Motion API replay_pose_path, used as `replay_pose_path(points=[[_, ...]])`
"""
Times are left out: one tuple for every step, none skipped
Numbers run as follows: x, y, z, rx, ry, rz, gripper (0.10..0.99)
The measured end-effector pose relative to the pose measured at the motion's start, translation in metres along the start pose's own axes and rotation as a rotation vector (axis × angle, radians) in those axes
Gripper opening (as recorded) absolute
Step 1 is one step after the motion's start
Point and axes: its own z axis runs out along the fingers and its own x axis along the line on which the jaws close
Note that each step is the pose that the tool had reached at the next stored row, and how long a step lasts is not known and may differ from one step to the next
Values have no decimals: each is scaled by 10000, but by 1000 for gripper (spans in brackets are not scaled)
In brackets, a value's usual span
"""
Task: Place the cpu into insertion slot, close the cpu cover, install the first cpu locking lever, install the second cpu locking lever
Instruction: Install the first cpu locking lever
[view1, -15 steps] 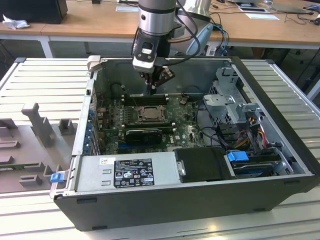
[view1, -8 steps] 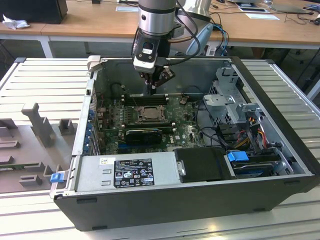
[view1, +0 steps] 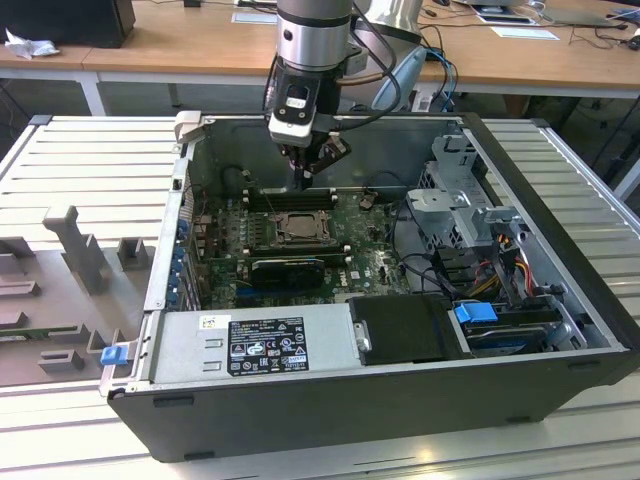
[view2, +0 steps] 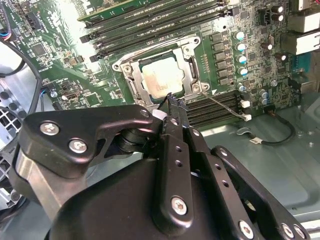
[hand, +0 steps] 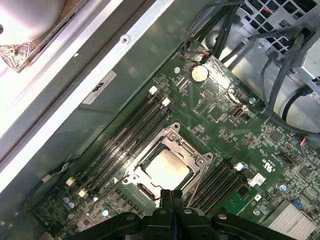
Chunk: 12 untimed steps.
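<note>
Nearest, in the lower part of the exterior view: a grey power supply (view1: 255, 345) inside the open computer case (view1: 350, 400), set on a slatted tabletop (view1: 90, 150). Behind that, mid-frame, a long black card (view1: 288, 268) lying across the green board. Just beyond, at the centre of the frame, the insertion slot (view1: 262, 232), with the cpu (view1: 297, 226) seated flat in it, pale face up. Lowered flat around the chip in the second wrist view, the cpu cover (view2: 189, 62), its window framing the pale face. Slanting away from one socket corner and across a bank of memory slots (view2: 205, 114), a thin wire lever (view2: 227, 106). Farther back, upper centre of the exterior view, hanging well above the socket: the gripper (view1: 303, 180), fingers pressed together, tips clear of the cover's rim.
</note>
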Motion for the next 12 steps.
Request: replay_pose_path(points=[[0,0,0,0,-1,-26,106],[0,0,0,1,-1,-49,106],[0,0,0,1,0,-103,106],[0,0,0,1,-1,-140,106],[0,0,0,2,0,-160,106],[0,0,0,2,-1,-221,106],[0,0,0,3,0,-269,106],[0,0,0,3,-1,-296,106],[0,0,0,3,-1,-324,106],[0,0,0,4,-1,-371,106],[0,0,0,4,0,-404,106],[0,0,0,4,-1,-443,106]])
